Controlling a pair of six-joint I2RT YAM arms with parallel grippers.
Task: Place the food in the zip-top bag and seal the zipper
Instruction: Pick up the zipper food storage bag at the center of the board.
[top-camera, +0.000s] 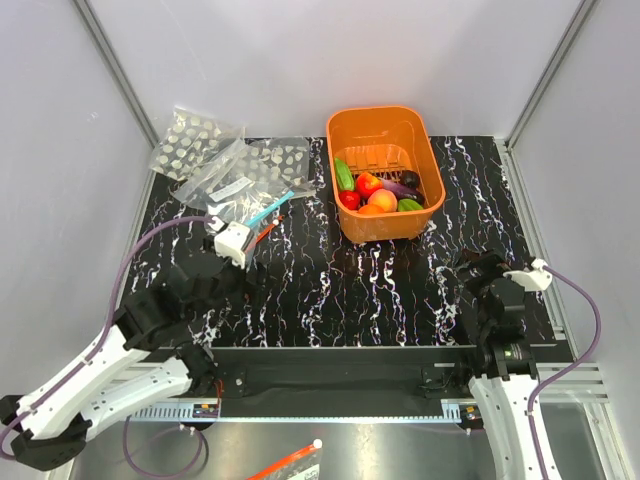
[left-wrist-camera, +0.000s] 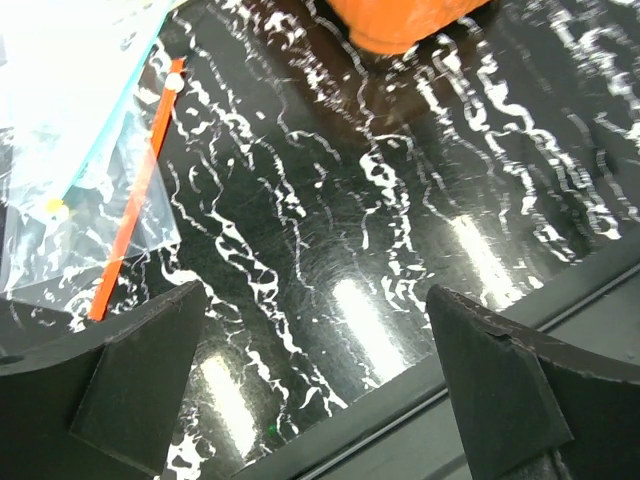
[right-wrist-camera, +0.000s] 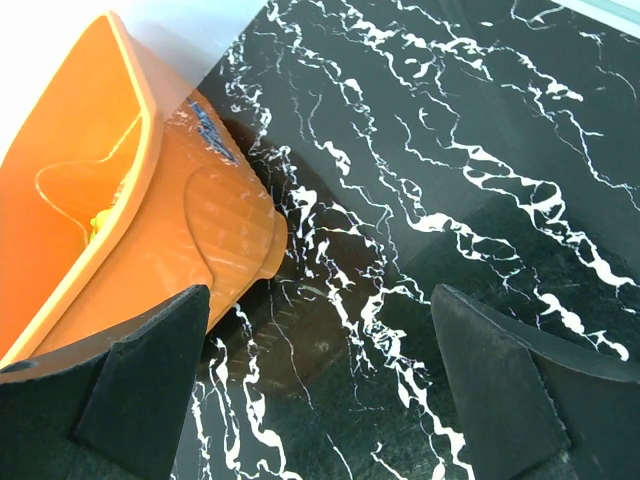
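Note:
The food (top-camera: 378, 192), small glossy toy fruits and vegetables in green, red, peach-orange and purple, lies in the orange basket (top-camera: 345, 125) at the back. The zip-top bag (top-camera: 240, 200) lies flat at the back left, with its teal zipper (top-camera: 270, 210) along the edge that faces the table's middle. In the left wrist view the bag (left-wrist-camera: 60, 150) and the zipper (left-wrist-camera: 112, 125) show at the upper left. My left gripper (top-camera: 205, 275) (left-wrist-camera: 312, 300) is open and empty over bare table, just in front of the bag. My right gripper (top-camera: 478, 275) (right-wrist-camera: 320, 295) is open and empty, to the front right of the basket (right-wrist-camera: 120, 200).
A second clear bag with a red strip (top-camera: 268, 232) (left-wrist-camera: 135, 200) lies against the teal one. Clear packets with white dots (top-camera: 195, 140) lie at the back left. The black marbled table (top-camera: 350, 290) ends at a near edge (left-wrist-camera: 520, 320). Grey walls close in the back and sides.

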